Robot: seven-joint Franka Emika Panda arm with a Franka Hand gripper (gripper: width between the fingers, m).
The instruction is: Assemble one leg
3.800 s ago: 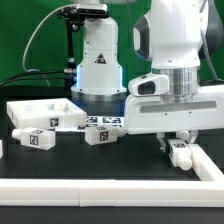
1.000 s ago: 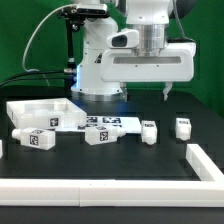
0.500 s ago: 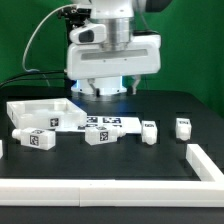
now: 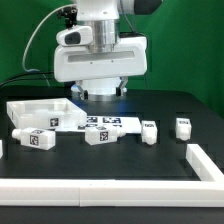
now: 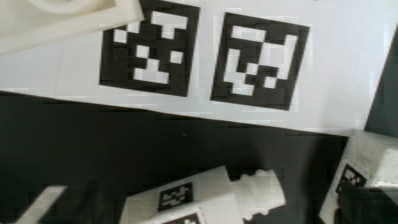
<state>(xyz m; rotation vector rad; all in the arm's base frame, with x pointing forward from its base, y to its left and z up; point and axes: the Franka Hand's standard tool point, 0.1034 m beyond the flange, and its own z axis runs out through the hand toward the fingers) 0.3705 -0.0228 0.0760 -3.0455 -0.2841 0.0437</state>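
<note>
Leftward the arm has swung in the last second, away from the exterior view's right, and the gripper (image 4: 100, 90) now hangs high over the marker board (image 4: 108, 121); its fingers (image 4: 77, 91) are spread wide with nothing between them, freed, I'd judge, for a fresh pick; the leg (image 4: 100, 136) it seems to be after lies on its side on the black table (image 4: 150, 155), just beside the board's near edge; the wrist view shows that leg (image 5: 199, 197) close under the camera, tag upward; a second leg (image 4: 148, 131) and a third leg (image 4: 183, 127) lie apart toward the exterior view's right, spaced, likely, so fingers can fit round each; a fourth leg (image 4: 40, 139) lies before the tray (image 4: 40, 108); being toppled, the near one will probably need gripping across its narrow body.
</note>
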